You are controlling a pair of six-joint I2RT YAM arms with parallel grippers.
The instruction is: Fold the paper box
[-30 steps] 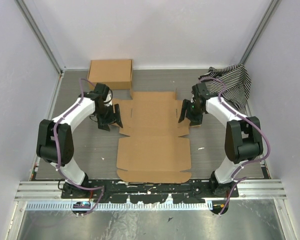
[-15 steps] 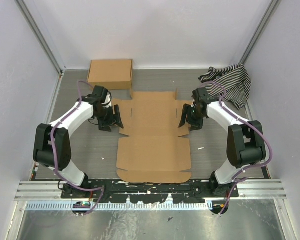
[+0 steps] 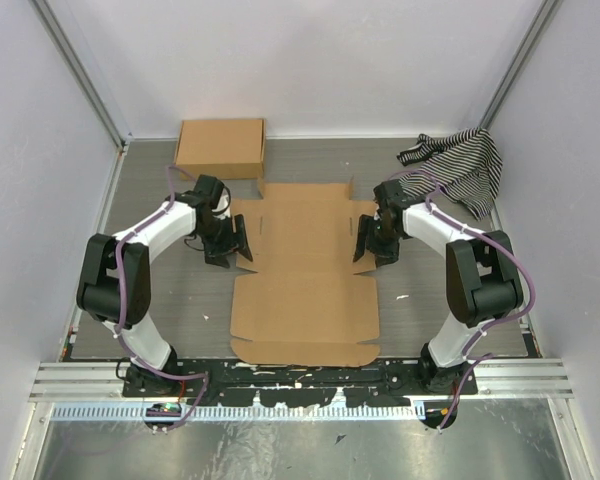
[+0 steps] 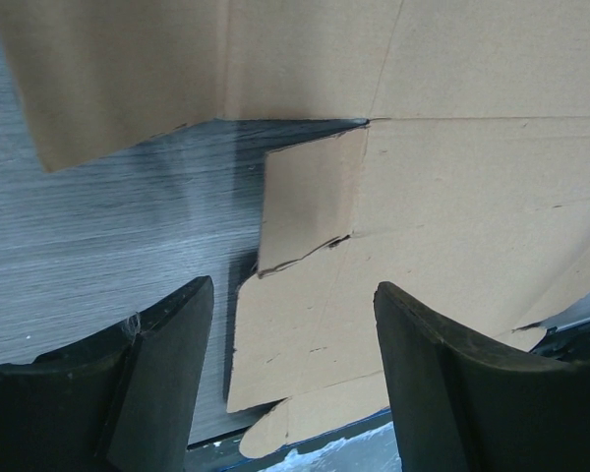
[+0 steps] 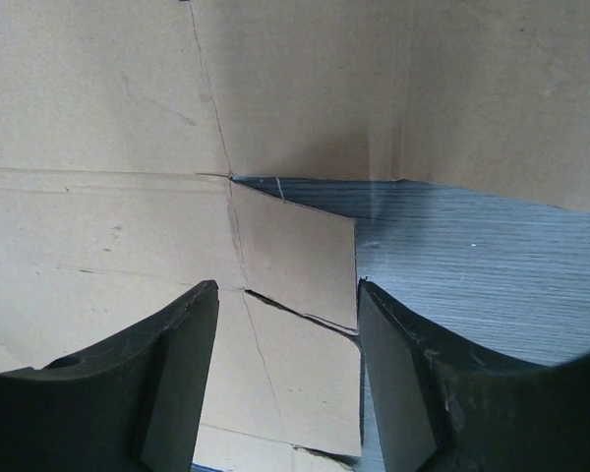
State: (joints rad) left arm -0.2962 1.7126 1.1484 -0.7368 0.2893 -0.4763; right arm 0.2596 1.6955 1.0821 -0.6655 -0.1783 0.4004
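Note:
The paper box [image 3: 306,280] lies flat and unfolded in the middle of the table, a brown die-cut cardboard sheet with panels and side flaps. My left gripper [image 3: 236,243] is open at the box's left side flap; the left wrist view shows its jaws straddling that flap [image 4: 305,344]. My right gripper [image 3: 366,240] is open at the right side flap; in the right wrist view its jaws straddle that flap's edge [image 5: 300,324]. Neither gripper holds anything.
A smaller closed brown cardboard box [image 3: 220,147] sits at the back left, near the sheet's far corner. A black-and-white striped cloth [image 3: 458,165] lies at the back right by the wall. Grey walls stand around the table.
Both grippers have moved slightly down towards the paper box's side flaps. The box has shifted slightly to the left.

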